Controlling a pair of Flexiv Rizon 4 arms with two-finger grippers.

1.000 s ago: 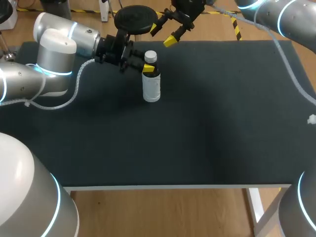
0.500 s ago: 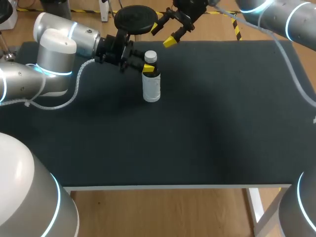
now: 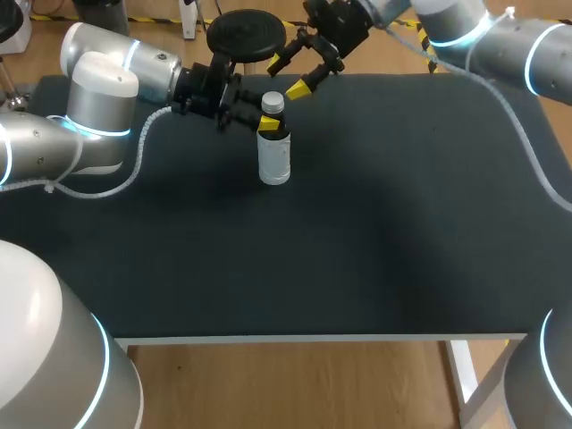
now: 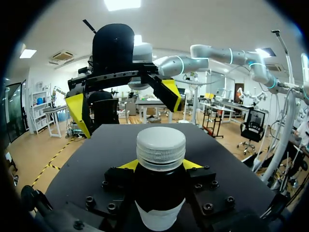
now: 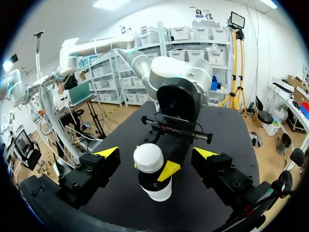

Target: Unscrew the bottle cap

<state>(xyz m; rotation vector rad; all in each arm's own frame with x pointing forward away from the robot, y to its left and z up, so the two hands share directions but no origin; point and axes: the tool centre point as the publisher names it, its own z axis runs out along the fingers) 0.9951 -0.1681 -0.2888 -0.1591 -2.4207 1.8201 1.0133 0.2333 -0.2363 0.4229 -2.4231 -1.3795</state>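
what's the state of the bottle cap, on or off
On. The white cap sits atop the upright bottle, which the left gripper clamps below it; the right gripper is open, not touching it.

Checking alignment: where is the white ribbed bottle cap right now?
Head view: the white ribbed cap tops the upright bottle, far side, left of centre, just above the left hand gripping the neck; the open right hand hovers beyond.

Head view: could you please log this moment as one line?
left gripper: shut on label-wrapped dark bottle | right gripper: open near white ribbed cap
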